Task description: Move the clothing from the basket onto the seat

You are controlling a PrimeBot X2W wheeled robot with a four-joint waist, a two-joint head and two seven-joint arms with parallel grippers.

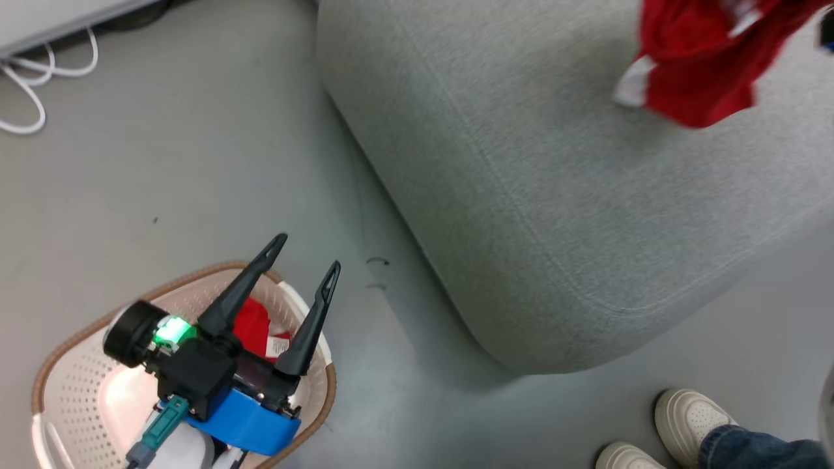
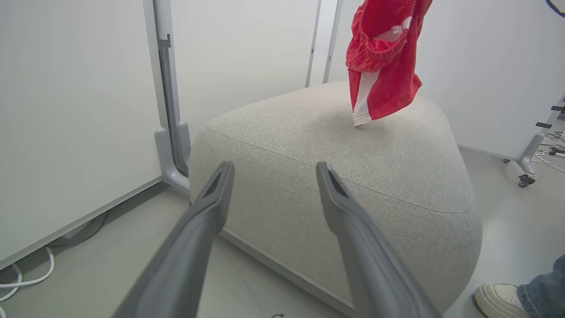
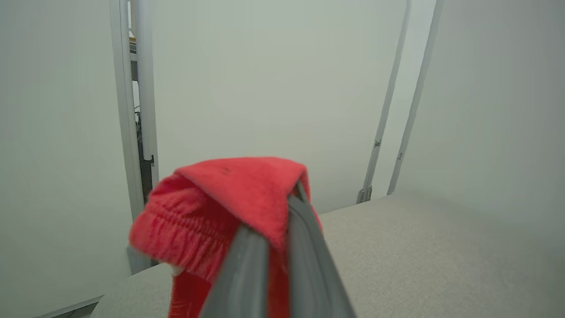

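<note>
grey smooth floor (image 1: 195,163), bounded by pale partition panels (image 2: 66,110) standing behind the sofa; a white cable (image 1: 32,85) lies looped on the floor at the panels' foot, well apart from the sofa. the large grey fabric sofa (image 1: 554,195) shows a rounded corner. a pair of red shorts (image 1: 697,65) with a white side stripe and elastic waistband hangs above the sofa's top, the lower hem at or just over the upholstery; contact cannot be confirmed. the right gripper (image 3: 278,221) has its fingers pressed together, clamped on the shorts' waistband fabric, which drapes over the tips. the cream perforated laundry basket (image 1: 195,273), brown rim, stands on the floor near the sofa's rounded corner, not touching it. inside, against the wall nearest the sofa, lies a second red garment (image 1: 254,326) with a white label showing. the left gripper (image 1: 308,252) hangs over the basket, fingers spread wide apart and pointed toward the sofa, nothing between them. a person's pale sneakers (image 1: 690,417) and jeans (image 1: 756,449) stand on the floor just beside the sofa's near edge.
</note>
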